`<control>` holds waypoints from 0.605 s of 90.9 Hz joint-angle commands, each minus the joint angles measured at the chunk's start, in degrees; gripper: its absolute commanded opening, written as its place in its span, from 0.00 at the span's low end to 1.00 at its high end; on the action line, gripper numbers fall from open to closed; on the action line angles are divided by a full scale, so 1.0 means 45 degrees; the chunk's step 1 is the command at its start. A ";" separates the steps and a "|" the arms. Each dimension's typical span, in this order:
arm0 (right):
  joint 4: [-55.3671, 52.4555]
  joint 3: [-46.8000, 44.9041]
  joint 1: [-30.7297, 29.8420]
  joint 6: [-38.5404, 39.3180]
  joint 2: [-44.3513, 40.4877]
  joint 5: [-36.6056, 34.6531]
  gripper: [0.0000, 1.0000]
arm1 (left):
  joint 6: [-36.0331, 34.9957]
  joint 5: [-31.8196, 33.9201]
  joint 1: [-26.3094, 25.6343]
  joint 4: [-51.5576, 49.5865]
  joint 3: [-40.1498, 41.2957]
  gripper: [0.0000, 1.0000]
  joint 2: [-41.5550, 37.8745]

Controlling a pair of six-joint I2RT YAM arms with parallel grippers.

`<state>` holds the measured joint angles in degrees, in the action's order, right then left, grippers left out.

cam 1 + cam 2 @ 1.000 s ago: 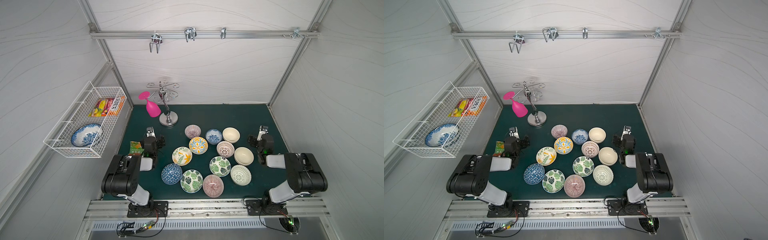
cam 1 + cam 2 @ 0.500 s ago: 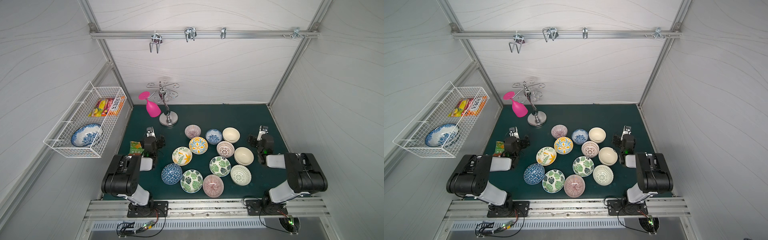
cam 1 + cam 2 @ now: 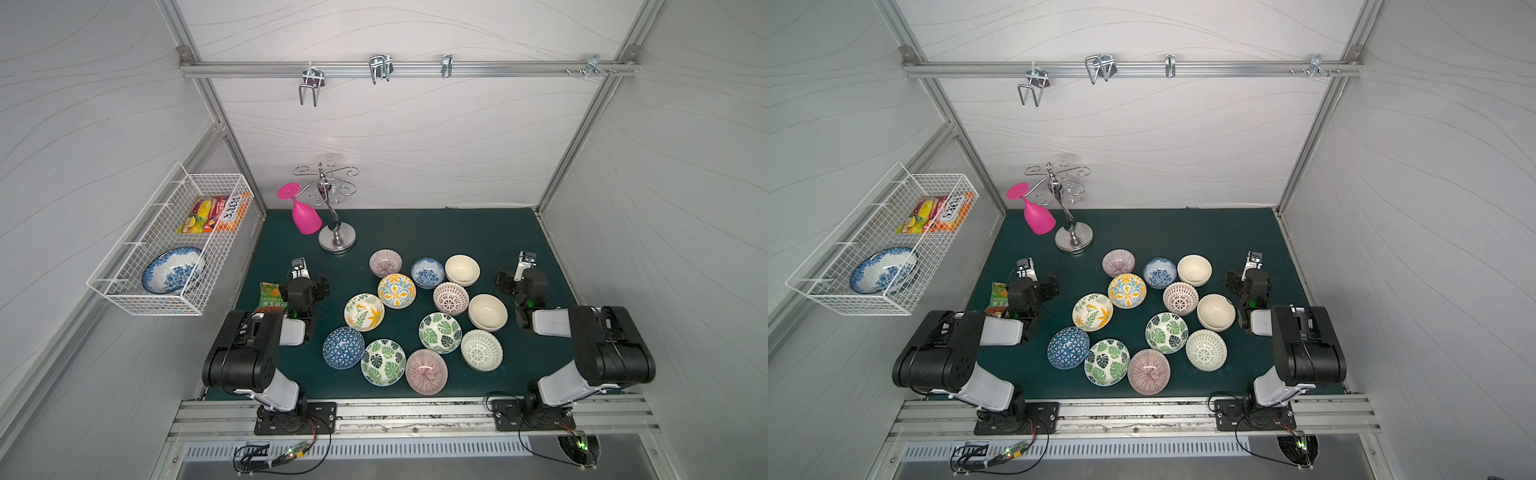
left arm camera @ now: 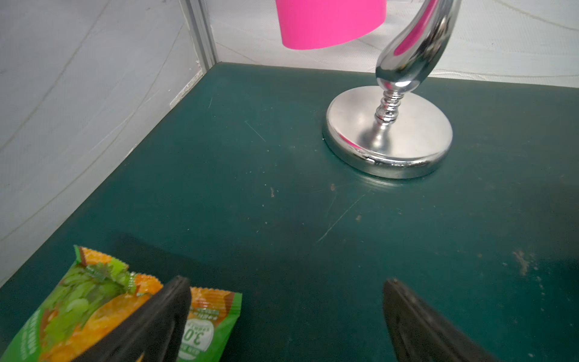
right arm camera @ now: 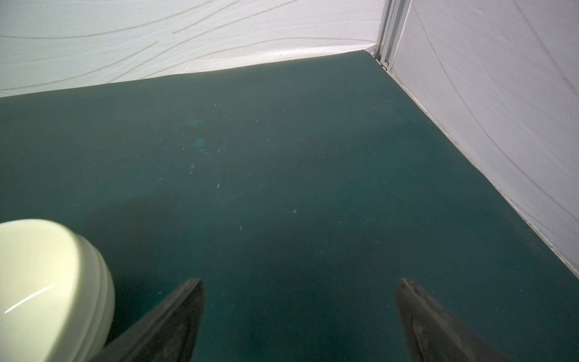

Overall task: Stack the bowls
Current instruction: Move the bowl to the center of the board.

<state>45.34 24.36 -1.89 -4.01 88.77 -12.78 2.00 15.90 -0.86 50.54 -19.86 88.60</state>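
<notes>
While both arms sit low at the sides of the green tabletop (image 3: 415, 228) and no bowl is yet stacked, the risks read across from the left. The snack packet (image 4: 94, 310) lies right by one finger of the left pincer (image 4: 285, 282), whose jaws stand wide apart and empty. Whether they touch I cannot tell, but a low sweep from there could drag the packet along. Beyond it, the chrome stand (image 3: 337, 243) carries a hanging pink goblet (image 3: 305, 216), and a high swing toward the far bowls might knock it. The twelve bowls (image 3: 440, 332) sit upright in a tight cluster mid-tabletop, between the arms. Several rims touch or nearly do, for instance the green leaf bowl (image 3: 382, 361) and the pink striped bowl (image 3: 426, 371). A finger pushed down between such neighbours would probably shove one aside, and a rim pinch on glazed ceramic may slip. Unlike patterns might also nest crookedly. The cream bowl (image 5: 47, 282) sits just beside the right pincer (image 5: 299, 282), also spread open and holding nothing, so a careless inward turn could bump it.
</notes>
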 commanded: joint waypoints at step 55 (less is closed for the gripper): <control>-1.0107 0.3956 -0.0203 -0.1475 -0.8261 0.1043 0.99 | 0.6648 0.6813 -0.1700 -1.9741 -0.9611 1.00 -0.3224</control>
<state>13.45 39.94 -2.57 -7.40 54.81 -11.05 24.58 41.52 -7.62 -15.31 -55.99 75.26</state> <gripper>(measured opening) 0.992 0.999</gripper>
